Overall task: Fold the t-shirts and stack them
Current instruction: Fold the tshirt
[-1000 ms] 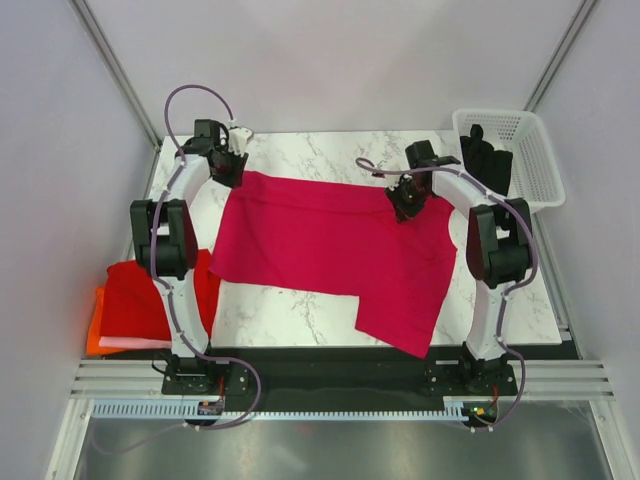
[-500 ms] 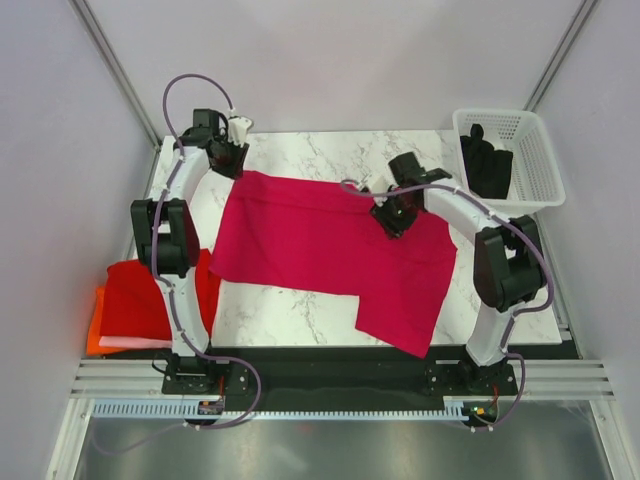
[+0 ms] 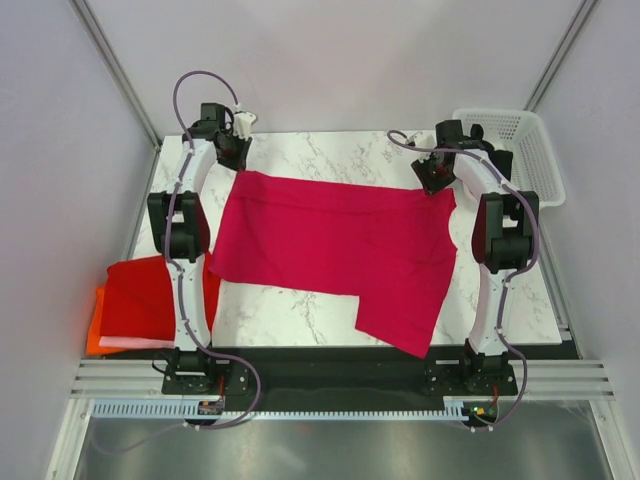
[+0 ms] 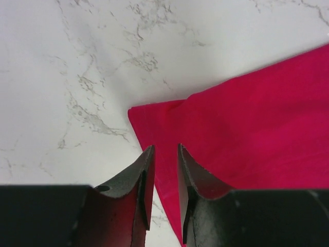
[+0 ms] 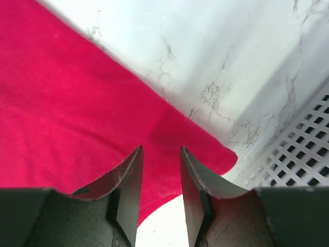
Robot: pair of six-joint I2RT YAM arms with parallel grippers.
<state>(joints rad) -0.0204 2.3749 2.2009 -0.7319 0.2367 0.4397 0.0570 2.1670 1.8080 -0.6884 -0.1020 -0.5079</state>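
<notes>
- The marble table (image 3: 300, 150) carries the work. One crimson t-shirt (image 3: 330, 240) lies spread across its middle, with a lobe reaching toward the near edge on the right.
- The red and orange shirts (image 3: 140, 295) sit in a pile off the table's left side, right up against the crimson one. They look folded already, so the crimson shirt is judged to be the one in hand.
- A white basket (image 3: 535, 150) stands at the far right corner of the table, with a dark item (image 3: 487, 160) inside it. It lies close to the right arm's path and is best avoided.
- The left gripper (image 4: 163, 149) hangs over the shirt's far-left corner (image 4: 134, 110). Its jaws are parted by a narrow gap and hold nothing.
- The right gripper (image 5: 161, 149) hangs over the far-right corner (image 5: 226, 154), just beside the basket's lattice. Its jaws are parted a little wider and are also empty.
- The step appears to be taking both far corners for a fold toward the near side.
- To do it well, each gripper should drop straight down so that one finger slides under the hem, then pinch a little inside the edge and not on the very tip, which could slip out.
- The left jaws look too narrow for an easy bite and should widen first.
- Both arms should lift together and travel evenly, keeping the far edge taut so that no crease forms across the middle.
</notes>
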